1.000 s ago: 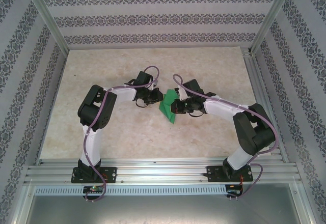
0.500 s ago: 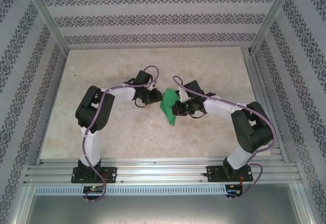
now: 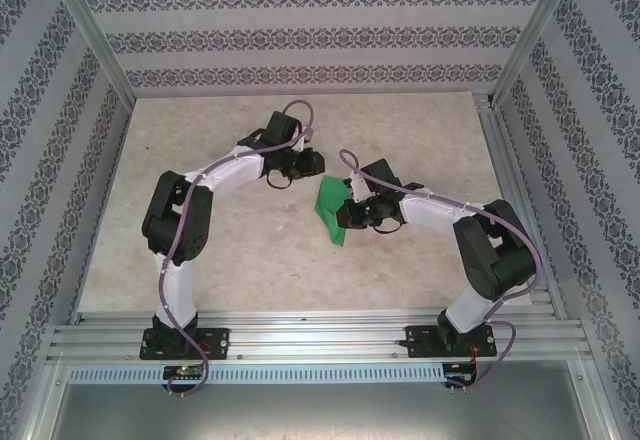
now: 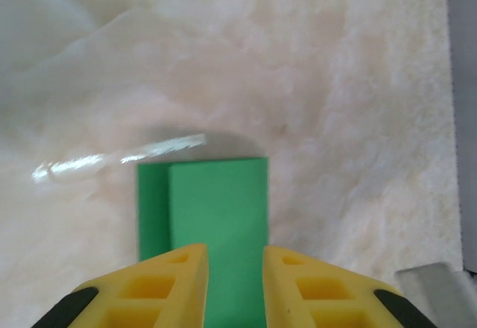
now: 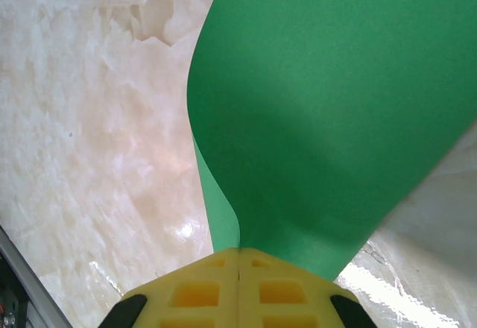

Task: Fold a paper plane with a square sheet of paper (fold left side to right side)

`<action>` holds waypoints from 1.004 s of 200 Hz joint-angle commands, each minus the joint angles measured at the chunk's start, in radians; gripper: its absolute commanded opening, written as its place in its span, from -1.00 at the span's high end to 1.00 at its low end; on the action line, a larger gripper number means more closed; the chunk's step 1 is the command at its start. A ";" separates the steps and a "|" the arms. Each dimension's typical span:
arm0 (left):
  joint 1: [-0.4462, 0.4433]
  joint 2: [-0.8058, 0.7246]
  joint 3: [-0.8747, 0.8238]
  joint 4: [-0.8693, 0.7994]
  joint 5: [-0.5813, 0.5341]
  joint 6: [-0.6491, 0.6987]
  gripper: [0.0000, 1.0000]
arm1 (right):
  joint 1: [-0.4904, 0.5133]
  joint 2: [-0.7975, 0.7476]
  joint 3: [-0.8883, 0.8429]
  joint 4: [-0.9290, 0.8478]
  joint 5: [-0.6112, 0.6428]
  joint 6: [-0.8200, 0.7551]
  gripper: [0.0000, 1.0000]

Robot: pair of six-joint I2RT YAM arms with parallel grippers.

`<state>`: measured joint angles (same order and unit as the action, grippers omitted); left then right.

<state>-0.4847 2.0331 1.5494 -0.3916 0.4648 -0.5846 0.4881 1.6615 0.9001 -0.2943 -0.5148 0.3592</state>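
The square sheet of paper (image 3: 328, 203) is bright green and folded over, lying mid-table with one edge lifted. My right gripper (image 3: 348, 215) is shut on its right edge. In the right wrist view the yellow fingertips (image 5: 238, 252) meet on the curved green sheet (image 5: 328, 104). My left gripper (image 3: 308, 167) hovers just beyond the paper's far left corner, apart from it. Its jaws (image 4: 235, 250) stand slightly open with nothing between them. The paper (image 4: 216, 209) shows two layers on the table ahead of them. The paper plane is not yet finished.
The pale marble-patterned tabletop (image 3: 200, 250) spreads around the paper. Patterned walls and an aluminium frame (image 3: 500, 190) enclose it. A metal rail (image 3: 320, 335) runs along the near edge by the arm bases.
My left gripper opened a little and drew back from the paper toward the far side. The right gripper stays shut on the sheet, which shifted only slightly.
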 commanded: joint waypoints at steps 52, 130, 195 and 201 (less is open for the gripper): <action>-0.053 0.232 0.218 -0.089 0.100 0.034 0.50 | 0.000 0.018 -0.008 0.009 -0.019 -0.028 0.98; -0.062 0.301 0.255 -0.179 0.063 0.097 0.49 | 0.009 0.020 0.018 -0.012 -0.018 -0.036 0.99; -0.063 0.308 0.281 -0.272 -0.014 0.153 0.48 | 0.038 0.049 0.069 -0.039 -0.035 -0.054 0.99; -0.063 0.306 0.281 -0.278 -0.019 0.157 0.48 | 0.040 0.054 0.074 -0.038 -0.037 -0.055 0.99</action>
<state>-0.5385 2.3283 1.7985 -0.5976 0.4881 -0.4820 0.5110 1.6951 0.9360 -0.3237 -0.5266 0.3367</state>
